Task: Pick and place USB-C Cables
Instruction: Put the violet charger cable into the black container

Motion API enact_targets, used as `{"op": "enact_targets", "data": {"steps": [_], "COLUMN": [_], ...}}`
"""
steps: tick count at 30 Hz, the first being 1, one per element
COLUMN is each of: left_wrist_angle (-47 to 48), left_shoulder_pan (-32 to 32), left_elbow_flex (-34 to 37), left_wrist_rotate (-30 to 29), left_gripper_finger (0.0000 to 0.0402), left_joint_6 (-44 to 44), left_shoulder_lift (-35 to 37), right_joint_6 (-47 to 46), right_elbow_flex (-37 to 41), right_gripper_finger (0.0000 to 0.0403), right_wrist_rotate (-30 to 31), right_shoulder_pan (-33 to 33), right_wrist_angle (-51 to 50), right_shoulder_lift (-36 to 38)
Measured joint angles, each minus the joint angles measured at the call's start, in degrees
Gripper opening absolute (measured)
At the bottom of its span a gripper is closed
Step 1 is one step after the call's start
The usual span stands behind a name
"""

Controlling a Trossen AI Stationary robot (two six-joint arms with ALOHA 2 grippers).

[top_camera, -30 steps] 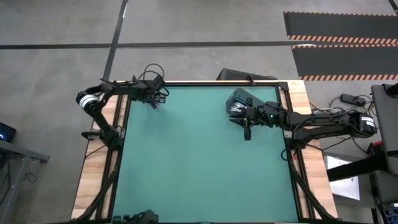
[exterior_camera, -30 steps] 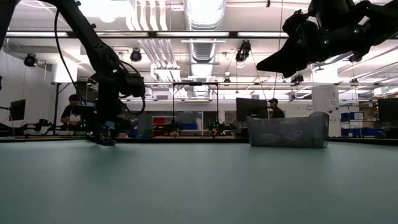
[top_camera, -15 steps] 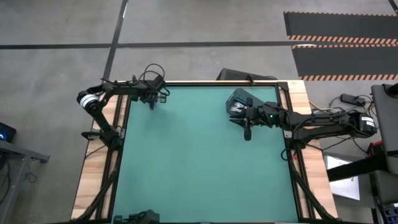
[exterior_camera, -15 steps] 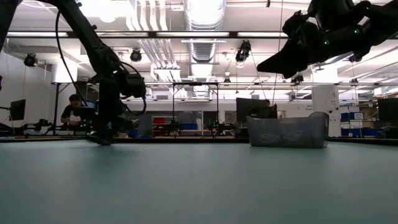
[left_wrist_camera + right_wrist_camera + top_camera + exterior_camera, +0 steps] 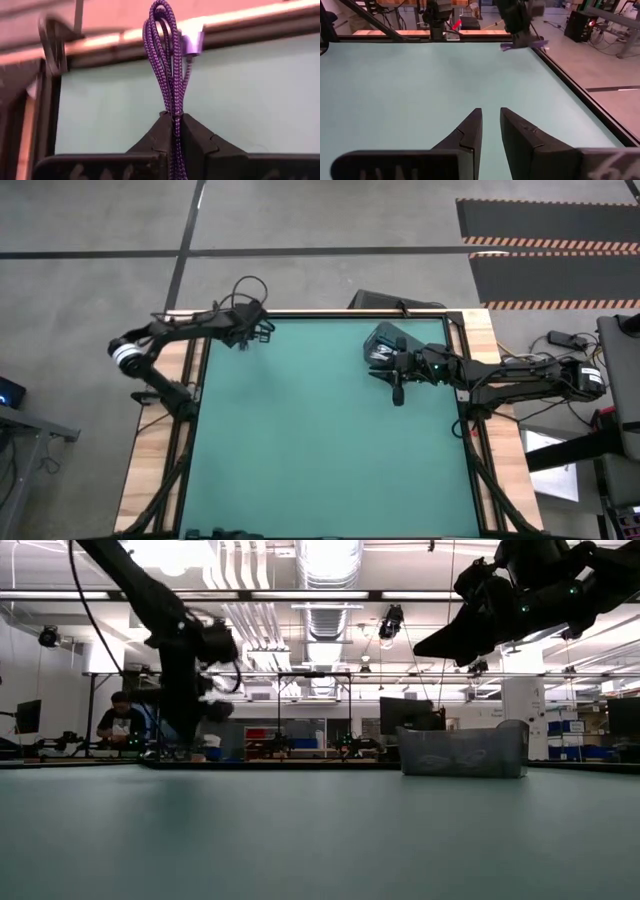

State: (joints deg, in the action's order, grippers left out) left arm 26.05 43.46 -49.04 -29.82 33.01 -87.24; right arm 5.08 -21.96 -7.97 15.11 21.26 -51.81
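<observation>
A dark blue-purple braided USB-C cable bundle (image 5: 167,60) sticks out from between the fingers of my left gripper (image 5: 171,116), which is shut on it. That gripper (image 5: 243,343) is over the table's far left corner and points down in the low view (image 5: 185,740). The right wrist view shows the cable (image 5: 520,46) from afar. My right gripper (image 5: 397,395) hovers high beside the grey bin (image 5: 463,752). Its fingers stand slightly open with nothing between them (image 5: 491,112). My left gripper pinches the bundle's strands (image 5: 172,107) between its two fingers. The strands run along the gap between the fingers. The looped end (image 5: 161,15) and a pale connector (image 5: 192,42) reach out past the fingertips. The fingers come from above, and the bundle is off the table.
The translucent grey bin (image 5: 383,345) stands at the table's far right, partly under my right arm, with cables inside it. Black frame rails and wooden borders (image 5: 195,370) edge the green mat. People sit at desks in the room beyond the table (image 5: 118,720).
My left gripper has shut on the dark blue cable bundle at the far left corner. It has then risen from the table, taking the bundle up with it. My right arm has kept still.
</observation>
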Motion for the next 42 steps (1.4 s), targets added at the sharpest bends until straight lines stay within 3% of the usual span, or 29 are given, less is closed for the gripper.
{"op": "enact_targets", "data": {"steps": [9, 17, 23, 31, 42], "left_wrist_angle": [-6.77, -25.01, -39.78, -54.58, -73.3], "left_shoulder_pan": [-14.34, -27.73, -35.47, -43.92, -51.3], "left_elbow_flex": [0.06, 2.14, 4.83, 6.96, 7.77], "left_wrist_rotate": [-2.41, -2.4, -1.67, 1.72, 3.34], "left_gripper_finger": [0.001, 0.0011, 0.0011, 0.0011, 0.0011], "left_joint_6": [-5.68, -12.53, -18.68, -26.46, -36.49], "left_shoulder_lift": [10.84, 13.92, 13.34, 10.27, 3.81], "right_joint_6": [0.04, -0.07, -0.12, -0.7, -4.48], "right_elbow_flex": [0.0, 0.02, 0.8, 3.65, 1.68], "right_gripper_finger": [0.0059, 0.0059, 0.0059, 0.0059, 0.0059], "right_wrist_rotate": [0.0, -1.95, -4.52, -4.53, -7.02], "right_shoulder_pan": [0.0, 0.0, -1.78, -4.63, -6.93], "right_wrist_angle": [0.09, 1.48, 9.55, 29.19, 41.23], "right_shoulder_lift": [-0.02, -0.02, -0.96, -6.3, -14.63]}}
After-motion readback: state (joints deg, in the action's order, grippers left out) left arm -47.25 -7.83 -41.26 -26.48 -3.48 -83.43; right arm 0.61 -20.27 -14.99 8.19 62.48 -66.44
